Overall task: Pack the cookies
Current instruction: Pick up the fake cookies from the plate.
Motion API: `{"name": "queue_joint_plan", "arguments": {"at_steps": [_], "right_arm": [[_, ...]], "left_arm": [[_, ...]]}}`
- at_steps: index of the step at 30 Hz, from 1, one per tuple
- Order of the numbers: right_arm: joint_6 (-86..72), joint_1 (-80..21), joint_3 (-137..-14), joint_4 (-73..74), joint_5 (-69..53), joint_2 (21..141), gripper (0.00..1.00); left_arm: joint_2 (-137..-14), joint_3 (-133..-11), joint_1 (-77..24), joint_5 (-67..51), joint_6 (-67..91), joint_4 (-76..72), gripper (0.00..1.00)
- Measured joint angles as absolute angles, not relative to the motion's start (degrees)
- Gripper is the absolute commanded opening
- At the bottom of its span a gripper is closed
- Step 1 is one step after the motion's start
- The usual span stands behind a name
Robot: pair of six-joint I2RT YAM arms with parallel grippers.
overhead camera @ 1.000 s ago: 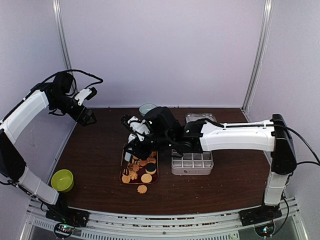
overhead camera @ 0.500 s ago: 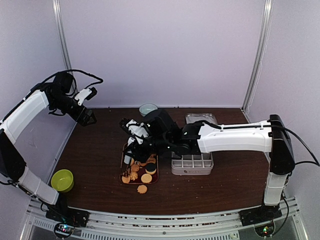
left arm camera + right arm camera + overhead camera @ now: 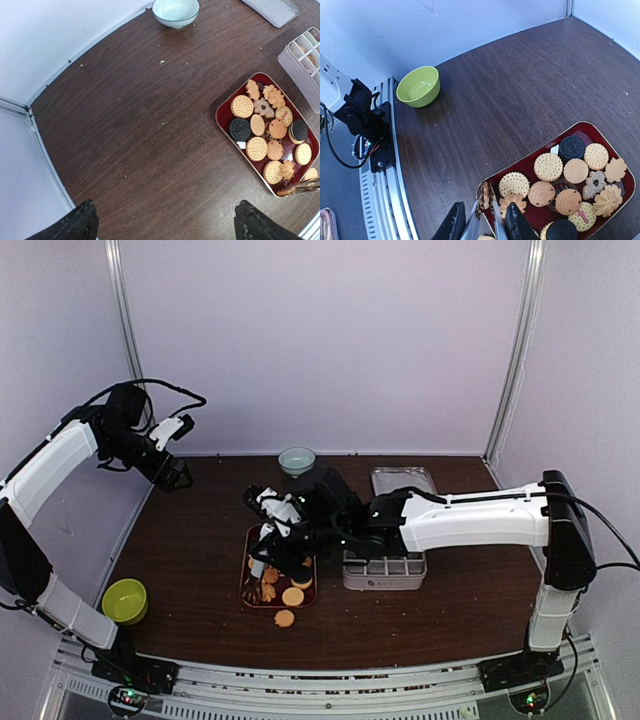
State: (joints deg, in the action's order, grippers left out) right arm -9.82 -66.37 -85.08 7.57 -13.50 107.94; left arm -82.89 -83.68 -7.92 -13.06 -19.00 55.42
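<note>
Looked like a robotics lab test cell: walled by plain pale lilac panels (image 3: pixel 320 350) on aluminium corner posts (image 3: pixel 522 350), fitted with a slotted metal mounting rail (image 3: pixel 377 170) and loose black cables (image 3: pixel 331 150) well apart from the right gripper (image 3: pixel 485 215), across a dark brown wood-grain table (image 3: pixel 485 90).

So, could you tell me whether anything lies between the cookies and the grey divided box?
Nothing visible does. The cookies lie on the red tray, and the left wrist view shows only bare table between it and the grey divided box.
</note>
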Motion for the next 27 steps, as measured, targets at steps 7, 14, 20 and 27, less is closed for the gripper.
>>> {"name": "queue_joint_plan", "arguments": {"at_steps": [7,14,20,27], "right_arm": [[-10.6,-66.2,-85.1,7.5,-13.0,107.9,0.00],[-10.3,-65.1,-85.0,8.2,-10.7,106.0,0.00],[-8.4,-62.8,-83.2,8.8,-6.9,98.2,0.00],[-5.0,-57.5,-77.6,11.5,-0.3,86.8,0.00]], "left_arm": [[-82.9,-83.7,-7.9,-13.1,-19.0,55.4,0.98],[-82.9,-83.7,-7.9,-13.1,-19.0,55.4,0.98],[-82.9,-83.7,-7.9,-13.0,-19.0,55.4,0.98],[-82.9,-83.7,-7.9,-12.8,-19.0,55.4,0.98]]}}
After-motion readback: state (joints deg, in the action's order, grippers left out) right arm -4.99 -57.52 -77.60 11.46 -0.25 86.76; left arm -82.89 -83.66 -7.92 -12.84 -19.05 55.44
